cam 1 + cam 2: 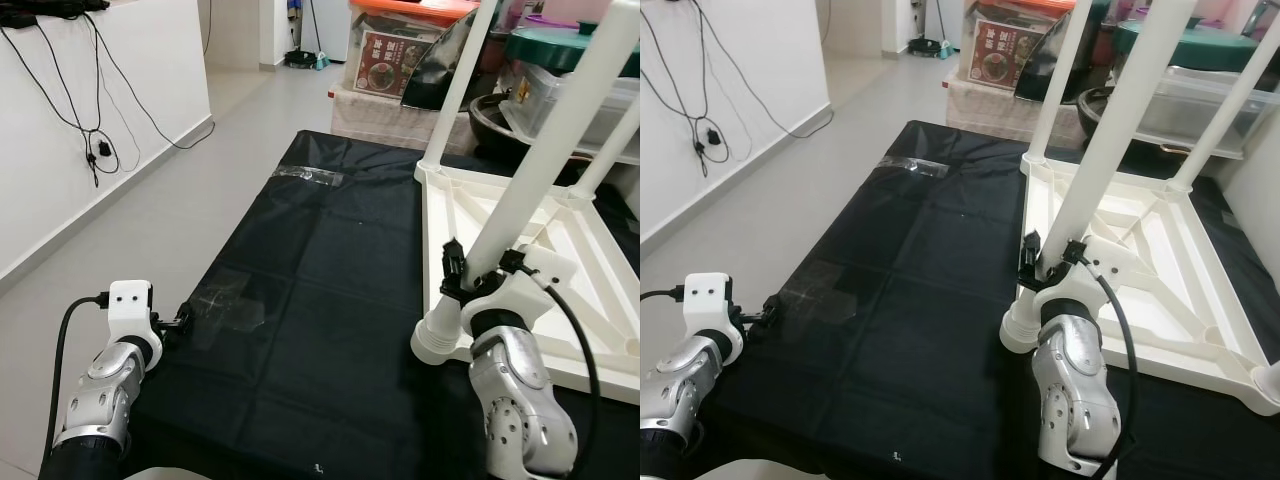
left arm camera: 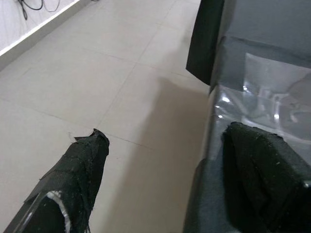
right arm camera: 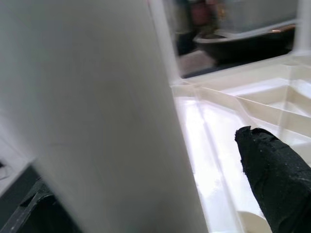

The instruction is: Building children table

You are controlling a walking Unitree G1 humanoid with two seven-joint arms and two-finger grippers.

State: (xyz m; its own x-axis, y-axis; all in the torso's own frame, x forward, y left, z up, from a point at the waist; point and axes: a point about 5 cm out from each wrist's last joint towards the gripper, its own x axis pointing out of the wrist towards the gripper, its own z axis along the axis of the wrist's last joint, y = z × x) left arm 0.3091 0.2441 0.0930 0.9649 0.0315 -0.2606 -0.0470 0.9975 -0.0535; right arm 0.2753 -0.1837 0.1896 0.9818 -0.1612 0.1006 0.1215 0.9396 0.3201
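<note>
Black-covered counter beside grey floor, upside-down white children's table on its right half, right pincer open around near-corner table leg, left pincer spread open, empty, at counter's left edge.

The upturned table and its legs were white, the surface black, the floor pale grey.

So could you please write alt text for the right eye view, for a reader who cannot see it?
The right gripper is open around a white table leg near its base, at the near corner of an upturned white children's table lying on a black-covered surface. The left gripper rests at that surface's near left edge, jaws open.
</note>
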